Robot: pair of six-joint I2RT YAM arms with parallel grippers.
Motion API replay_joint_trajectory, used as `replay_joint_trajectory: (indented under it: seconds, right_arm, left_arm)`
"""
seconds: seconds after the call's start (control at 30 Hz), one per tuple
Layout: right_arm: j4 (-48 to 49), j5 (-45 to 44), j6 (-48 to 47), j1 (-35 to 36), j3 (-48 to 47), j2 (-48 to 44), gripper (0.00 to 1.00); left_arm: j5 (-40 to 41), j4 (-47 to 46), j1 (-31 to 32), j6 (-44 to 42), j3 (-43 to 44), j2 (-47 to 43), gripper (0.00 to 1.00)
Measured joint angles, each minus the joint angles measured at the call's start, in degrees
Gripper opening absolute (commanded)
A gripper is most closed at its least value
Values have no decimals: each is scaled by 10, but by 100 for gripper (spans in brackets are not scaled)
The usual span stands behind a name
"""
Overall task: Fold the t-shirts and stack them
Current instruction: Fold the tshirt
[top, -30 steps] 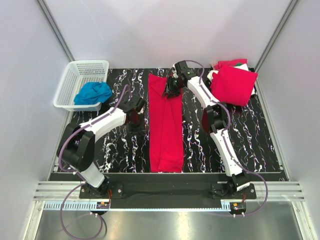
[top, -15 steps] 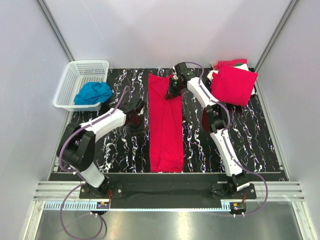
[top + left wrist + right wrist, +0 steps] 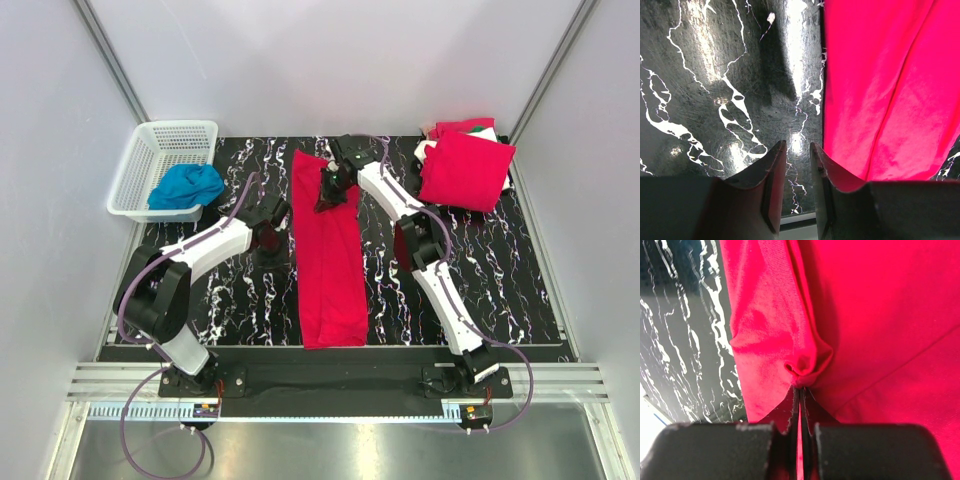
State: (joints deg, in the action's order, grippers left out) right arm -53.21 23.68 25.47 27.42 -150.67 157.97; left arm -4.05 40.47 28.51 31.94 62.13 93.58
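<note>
A long red t-shirt [image 3: 328, 255], folded into a narrow strip, lies down the middle of the desk [image 3: 500, 285], from near the far edge to the near edge. The right fingers [image 3: 325, 192] pinch a bunched fold at its far end. The left fingers [image 3: 268, 238] stand narrowly parted, holding nothing, over bare desk just beside the strip's left edge. A stack of folded red t-shirts [image 3: 465, 170], white and green showing behind, sits in the far right corner.

The right gripper [image 3: 327, 190], open a second ago, now pinches a bunched fold at the far end of the long red t-shirt [image 3: 328, 270]. It sits further left, and that end is skewed leftward with it.
</note>
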Motion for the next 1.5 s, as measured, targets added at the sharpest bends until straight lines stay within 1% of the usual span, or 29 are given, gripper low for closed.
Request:
replay_joint_trajectory:
  seconds: [0.13,0.27,0.3,0.33,0.4,0.53,0.87,1.1,1.27,1.3,1.33,1.4,1.5]
  right_arm:
    - [0,0,0,11,0,-2,1]
    - [-2,-4,-2,13,5,-6,7]
    - [-2,-6,-3,13,5,-7,18]
    - [-3,-7,-5,13,5,-7,23]
    - [-5,-8,-7,13,5,-9,28]
    - [-7,-18,-14,13,5,-12,31]
    - [-11,-12,-14,13,-14,-13,29]
    - [-12,0,-15,14,-14,-14,29]
    - [-40,-6,-22,14,-13,-28,31]
    - [-47,-8,-24,14,-11,-38,31]
    - [-54,-12,-26,14,-7,-52,43]
    - [-66,-21,-29,14,-1,-85,45]
    - [-79,-44,-34,14,1,-154,45]
  left_arm:
    - [0,-1,0,0,-2,0,29]
    - [0,-3,0,0,-9,0,29]
    - [0,-3,0,0,-12,0,29]
    - [0,-4,0,0,-15,0,29]
    - [0,-3,0,0,-19,0,29]
    - [0,-4,0,0,-25,0,29]
    - [1,-6,0,0,-26,0,29]
    - [0,-7,0,0,-26,0,29]
    - [0,-7,0,-2,-26,0,30]
    - [0,-7,0,-2,-26,0,31]
    - [1,-7,0,-2,-26,0,32]
    - [1,-7,0,-4,-26,0,33]
    - [0,-5,-1,-5,-16,0,34]
